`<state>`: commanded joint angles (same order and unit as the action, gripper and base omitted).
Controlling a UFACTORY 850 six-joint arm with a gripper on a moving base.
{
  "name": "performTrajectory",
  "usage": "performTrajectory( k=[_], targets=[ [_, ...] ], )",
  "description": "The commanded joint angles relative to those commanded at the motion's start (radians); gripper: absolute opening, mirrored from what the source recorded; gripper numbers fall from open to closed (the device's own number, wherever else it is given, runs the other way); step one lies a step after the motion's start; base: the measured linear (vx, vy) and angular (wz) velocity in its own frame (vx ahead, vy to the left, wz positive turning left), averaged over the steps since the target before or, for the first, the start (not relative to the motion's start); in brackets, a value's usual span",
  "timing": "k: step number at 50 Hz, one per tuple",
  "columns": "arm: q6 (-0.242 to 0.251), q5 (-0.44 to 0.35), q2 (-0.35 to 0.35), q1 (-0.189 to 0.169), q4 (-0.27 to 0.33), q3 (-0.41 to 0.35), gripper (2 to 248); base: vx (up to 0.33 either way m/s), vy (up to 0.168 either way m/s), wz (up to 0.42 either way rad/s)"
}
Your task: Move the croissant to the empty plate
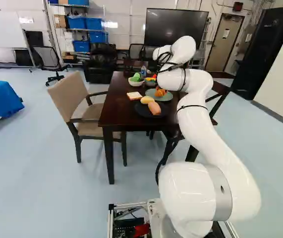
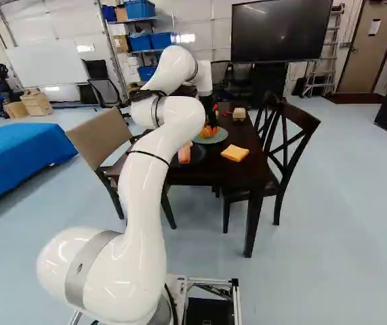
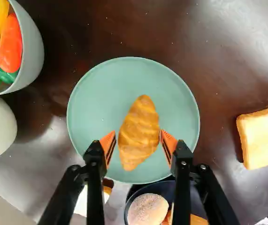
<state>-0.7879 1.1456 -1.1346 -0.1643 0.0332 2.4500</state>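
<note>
In the right base view my gripper [image 2: 209, 122] points down at the green plate [image 2: 217, 137] on the table. In the wrist view the gripper [image 3: 137, 136] is partly open over the croissant [image 3: 140, 126], with an orange pad at each of its long sides. Behind the croissant lies the green plate [image 3: 94, 93], with no other food on it. The croissant rests on the plate. A black plate [image 1: 140, 111], nearer the base, bears a yellowish piece [image 1: 146, 99] and a pinkish-brown roll [image 1: 154, 108].
Bread slices [image 1: 134, 95] [image 2: 235, 153] lie on either side of the plates on the dark table [image 1: 116, 115]. Bowls of toy vegetables [image 3: 33, 51] [image 3: 4, 126] stand close to the green plate. Chairs [image 1: 89, 111] [image 2: 284, 145] flank the table.
</note>
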Motion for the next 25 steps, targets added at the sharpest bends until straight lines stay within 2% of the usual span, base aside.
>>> performTrajectory(
  k=[1, 5, 6, 11, 12, 16, 17, 25],
  targets=[
    [0.000, 0.000, 0.000, 0.000, 0.000, 0.000, 163, 0.000, 0.000, 0.000],
    [0.000, 0.000, 0.000, 0.000, 0.000, 0.000, 163, 0.000, 0.000, 0.000],
    [0.000, 0.000, 0.000, 0.000, 0.000, 0.000, 195, 0.000, 0.000, 0.000],
    [0.000, 0.000, 0.000, 0.000, 0.000, 0.000, 195, 0.000, 0.000, 0.000],
    [0.000, 0.000, 0.000, 0.000, 0.000, 0.000, 228, 0.000, 0.000, 0.000],
    [0.000, 0.000, 0.000, 0.000, 0.000, 0.000, 228, 0.000, 0.000, 0.000],
    [0.000, 0.000, 0.000, 0.000, 0.000, 0.000, 247, 0.000, 0.000, 0.000],
    [0.000, 0.000, 0.000, 0.000, 0.000, 0.000, 247, 0.000, 0.000, 0.000]
  ],
)
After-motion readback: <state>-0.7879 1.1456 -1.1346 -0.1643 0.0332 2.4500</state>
